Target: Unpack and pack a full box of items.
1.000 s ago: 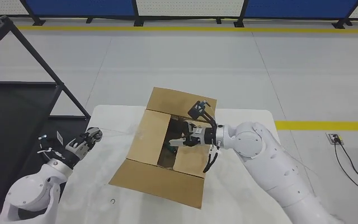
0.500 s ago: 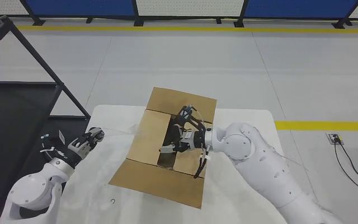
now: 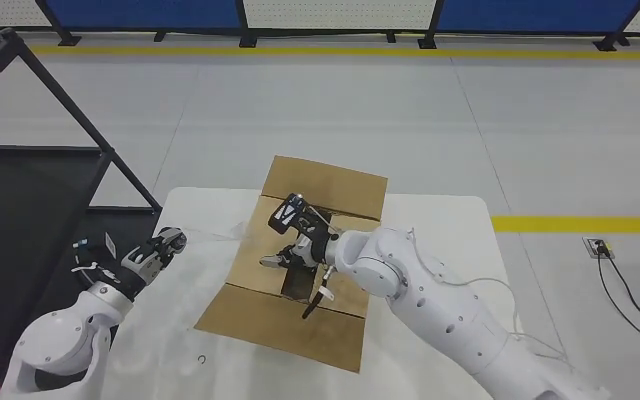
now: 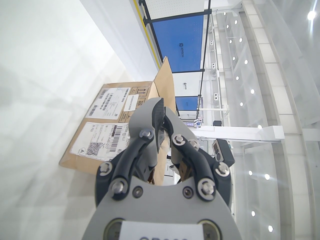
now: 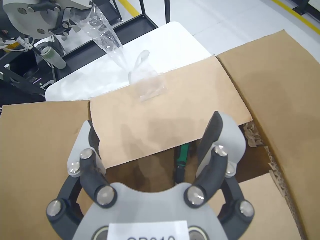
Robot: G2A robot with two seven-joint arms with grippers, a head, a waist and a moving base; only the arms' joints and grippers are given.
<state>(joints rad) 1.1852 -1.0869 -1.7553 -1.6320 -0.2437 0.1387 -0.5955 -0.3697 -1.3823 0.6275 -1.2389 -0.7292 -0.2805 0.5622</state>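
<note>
An open cardboard box (image 3: pixel 285 328) stands in the middle of the white table (image 3: pixel 170 330), front and back flaps folded out, left and right flaps folded in. My right gripper (image 3: pixel 283 258) hangs open over the box's left inner flap (image 5: pixel 162 106), nothing between its fingers (image 5: pixel 212 128). Below it in the box lie a green-handled tool (image 5: pixel 182 156) and crinkled paper padding (image 5: pixel 252 136). My left gripper (image 3: pixel 168 240), left of the box, is shut on a clear plastic strip (image 5: pixel 105 36). The strip stretches across to that flap, where its far end (image 5: pixel 147 86) lies. The left wrist view shows the pads (image 4: pixel 160 116) pinched together, with the labelled box side (image 4: pixel 112 121) beyond.
A black metal rack (image 3: pixel 60 190) stands just off the table's left edge, with a bottle (image 5: pixel 53 57) on its shelf. Bare table lies in front of my left arm and to the right of the box (image 3: pixel 460 215).
My right arm has swung left across the box, from over the right flap to over the left inner flap, its gripper still open. The left arm has stayed in place with the strip.
</note>
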